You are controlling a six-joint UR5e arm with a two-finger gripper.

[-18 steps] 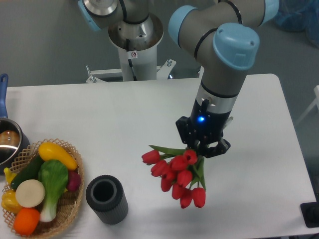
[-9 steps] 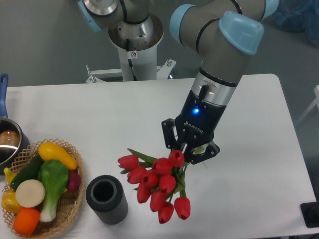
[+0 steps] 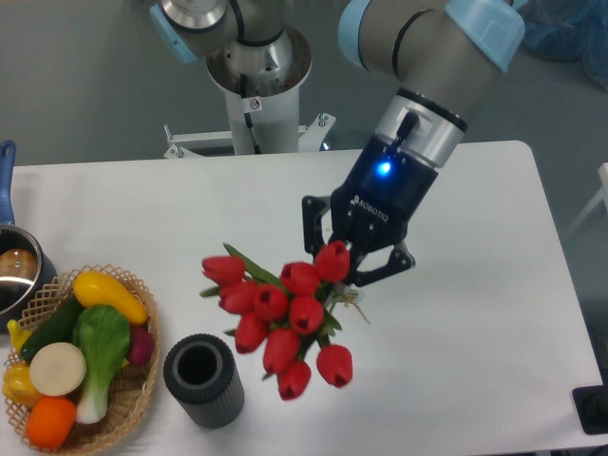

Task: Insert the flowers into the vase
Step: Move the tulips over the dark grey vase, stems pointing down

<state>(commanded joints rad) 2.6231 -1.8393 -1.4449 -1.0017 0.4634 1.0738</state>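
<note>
Claw (image 3: 353, 269) is pinching the flowers (image 3: 281, 312) by the stems, w/ fingers pressed in on the bunch just under the top bud; blue light lit on the claw body. Bunch hangs in the air above the bench (image 3: 190, 209), roughly mid-bench and toward the front edge, buds fanned out down and left. Vs 0.5 s ago: arm has swung further over, claw sits a bit higher and is tilted more; flowers have shifted left and up, leftmost bud now further toward the left edge and closer to being over the vase (image 3: 203, 380), though the lowest buds are beside it to the right, not over the hole. Vs 1 s ago the shift is bigger: bunch was then well right of the vase. Vase hasn't moved: upright near the front edge, left of centre, hole open at top, nothing in it. Basket (image 3: 133, 399) w/ veg just left of the vase at the front-left corner, pot (image 3: 17, 271) w/ blue handle at the left edge behind it; both unchanged.
</note>
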